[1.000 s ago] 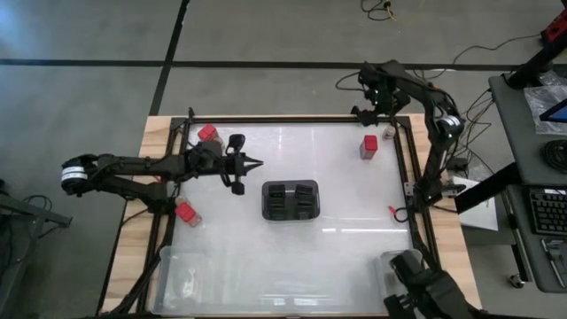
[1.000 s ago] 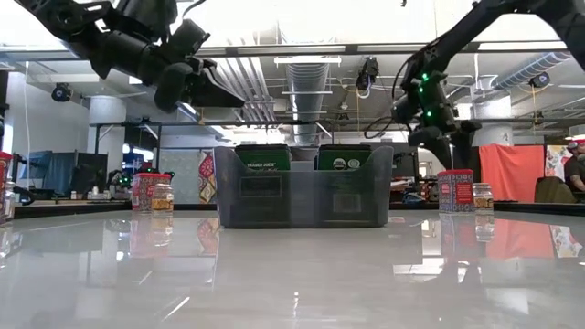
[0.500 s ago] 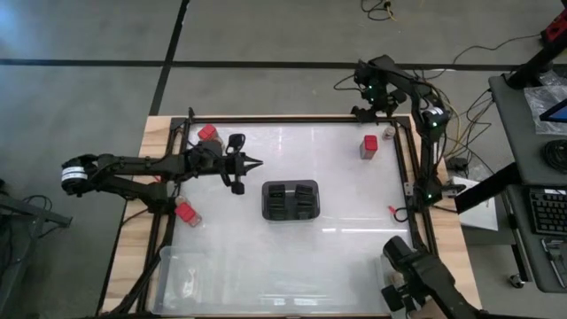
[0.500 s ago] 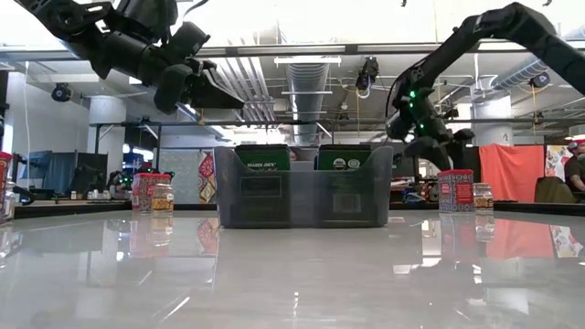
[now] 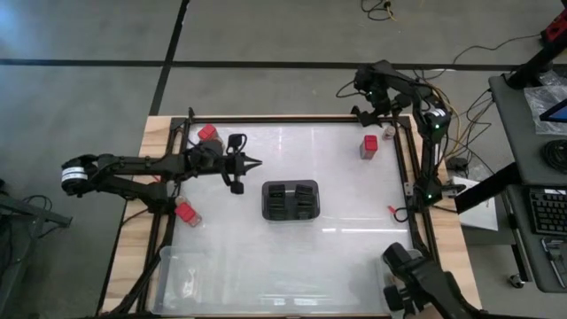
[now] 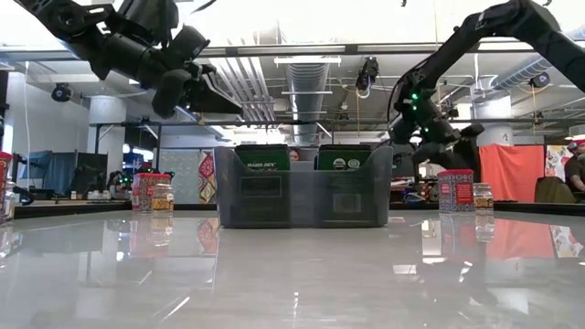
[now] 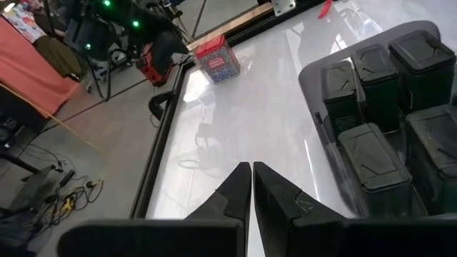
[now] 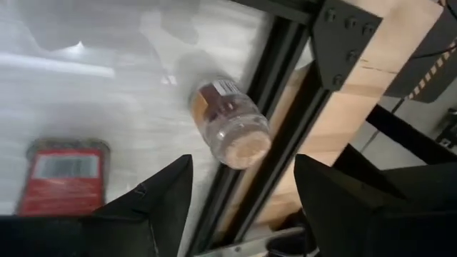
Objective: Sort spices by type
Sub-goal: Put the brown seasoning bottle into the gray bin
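Glossy white, the counter (image 5: 337, 186) carries all items inside a black frame. The dark slotted holder (image 5: 291, 200) stands at its centre. The left arm extends over the left half, its left gripper (image 5: 252, 163) held above the surface with the jaws closed on nothing, pointing toward the holder. The right gripper (image 8: 243, 185) hangs above the far right corner with its jaws spread apart and empty, directly over a small round jar (image 8: 228, 123). That jar stands just beside the frame rail, next to a red box (image 5: 369, 145). A second red box (image 5: 207, 133) sits at the far left corner, a third red box (image 5: 185, 212) near the left edge.
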